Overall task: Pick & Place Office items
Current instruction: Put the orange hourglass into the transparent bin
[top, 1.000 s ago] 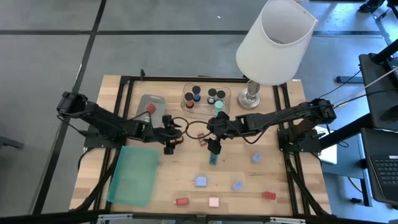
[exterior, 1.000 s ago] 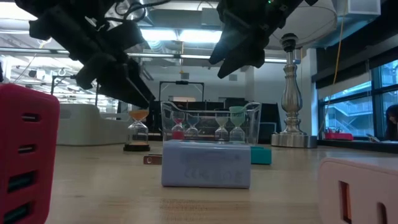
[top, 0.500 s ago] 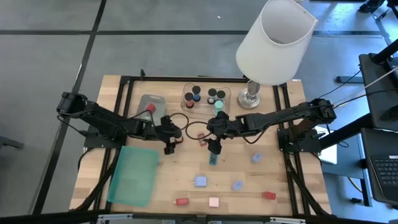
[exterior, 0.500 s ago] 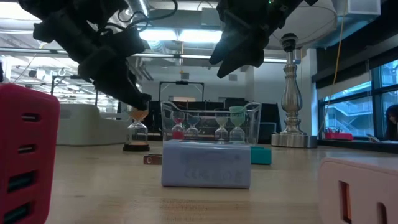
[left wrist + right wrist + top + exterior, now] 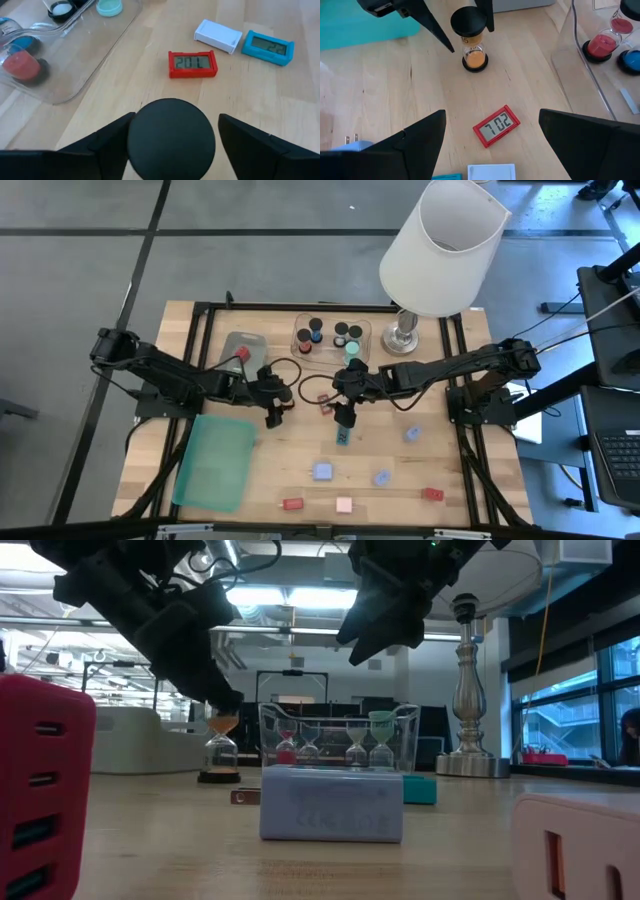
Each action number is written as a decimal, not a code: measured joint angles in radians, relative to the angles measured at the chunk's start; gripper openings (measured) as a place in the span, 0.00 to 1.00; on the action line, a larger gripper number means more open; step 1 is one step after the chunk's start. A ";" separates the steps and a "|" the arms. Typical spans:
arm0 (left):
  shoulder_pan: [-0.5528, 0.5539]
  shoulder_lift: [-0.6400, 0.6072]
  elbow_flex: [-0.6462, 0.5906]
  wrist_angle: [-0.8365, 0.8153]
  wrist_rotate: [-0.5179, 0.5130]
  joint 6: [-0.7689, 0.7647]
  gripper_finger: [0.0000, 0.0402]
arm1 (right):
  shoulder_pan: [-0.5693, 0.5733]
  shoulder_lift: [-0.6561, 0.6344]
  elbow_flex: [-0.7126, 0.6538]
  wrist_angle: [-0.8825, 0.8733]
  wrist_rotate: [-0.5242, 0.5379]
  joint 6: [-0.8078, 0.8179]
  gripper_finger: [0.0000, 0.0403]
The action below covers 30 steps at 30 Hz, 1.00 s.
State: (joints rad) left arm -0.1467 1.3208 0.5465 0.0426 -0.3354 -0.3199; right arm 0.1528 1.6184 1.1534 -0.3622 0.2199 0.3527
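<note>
While the left gripper (image 5: pixel 465 37) straddles the orange hourglass (image 5: pixel 473 50) with fingers parted, not clamped, right gripper (image 5: pixel 343 414) hovers wide open, empty, beside red clock (image 5: pixel 496 125).

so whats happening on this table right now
The left gripper is down over an orange sand timer standing on the table, one finger either side of its black top, not yet gripping. The right gripper hovers open above a small red digital clock. More sand timers stand in a clear tray beside the lamp.
</note>
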 joint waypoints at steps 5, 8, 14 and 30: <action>0.000 -0.019 0.000 -0.001 0.018 -0.011 0.58 | 0.000 0.000 0.000 0.000 0.000 0.002 0.81; 0.000 -0.028 0.000 -0.002 0.024 -0.015 0.52 | 0.000 0.000 0.000 0.000 0.000 0.002 0.81; 0.000 -0.034 0.015 -0.003 0.023 -0.016 0.52 | 0.000 0.000 0.000 -0.001 0.000 0.002 0.81; 0.208 -0.018 0.264 0.061 -0.247 0.164 0.54 | -0.012 -0.160 0.000 -0.194 0.027 0.137 0.75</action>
State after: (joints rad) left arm 0.0618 1.3031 0.8100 0.1032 -0.5825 -0.1557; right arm 0.1406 1.4583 1.1538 -0.5559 0.2470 0.4898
